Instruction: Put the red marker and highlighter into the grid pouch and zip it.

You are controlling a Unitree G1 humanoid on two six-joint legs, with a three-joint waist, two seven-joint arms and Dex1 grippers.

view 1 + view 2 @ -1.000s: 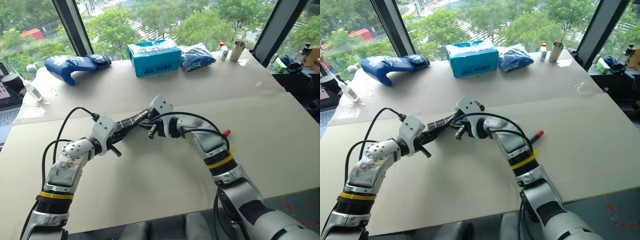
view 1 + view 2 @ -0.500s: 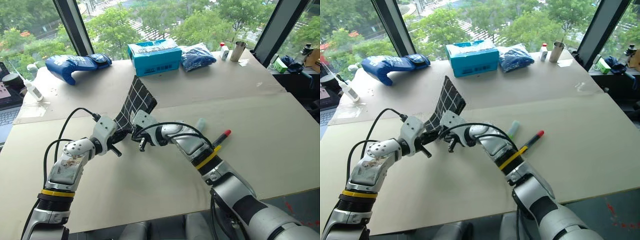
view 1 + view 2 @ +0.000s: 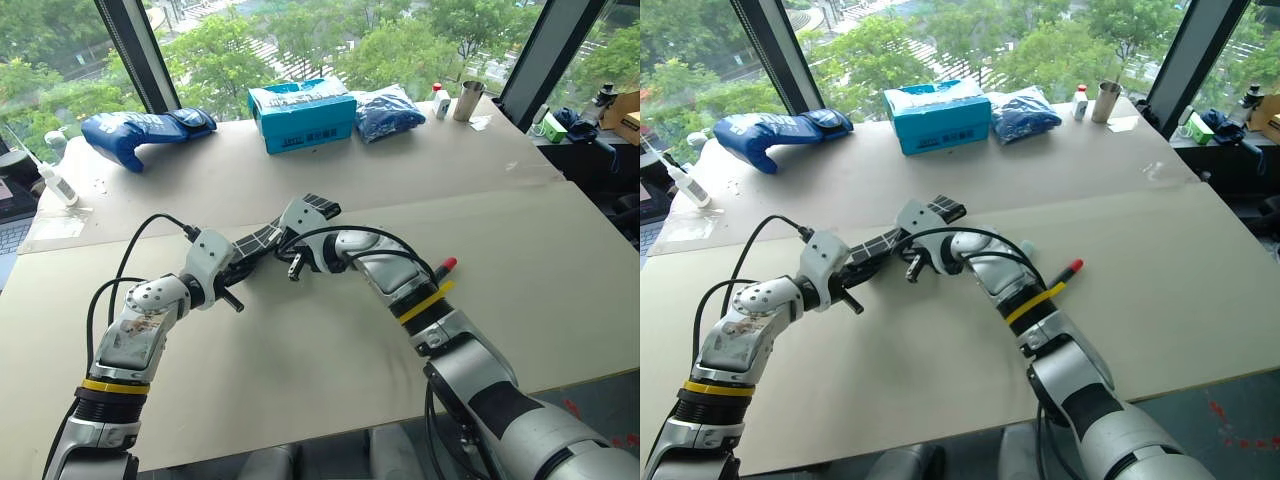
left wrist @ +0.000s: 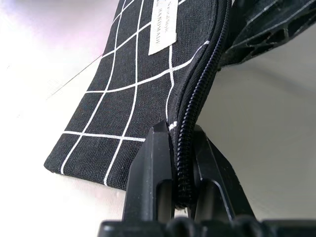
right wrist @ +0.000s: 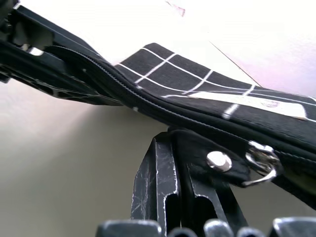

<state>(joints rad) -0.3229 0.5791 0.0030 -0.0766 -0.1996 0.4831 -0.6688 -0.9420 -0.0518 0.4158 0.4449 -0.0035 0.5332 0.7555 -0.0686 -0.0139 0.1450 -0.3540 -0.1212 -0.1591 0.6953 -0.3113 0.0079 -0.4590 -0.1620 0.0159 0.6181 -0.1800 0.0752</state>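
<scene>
Left wrist view: your left gripper [image 4: 183, 163] clamps grid pouch [image 4: 133, 94] zipper edge; right wrist view: right gripper [image 5: 180, 168] pinches zipper pull tab [image 5: 217, 160].

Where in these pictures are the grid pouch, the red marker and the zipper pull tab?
grid pouch [image 4: 129, 94], left wrist view, on its gridded fabric face.
red marker [image 3: 1068, 270], right eye view, on its red cap.
zipper pull tab [image 5: 217, 162], right wrist view, on its riveted black strap.
</scene>
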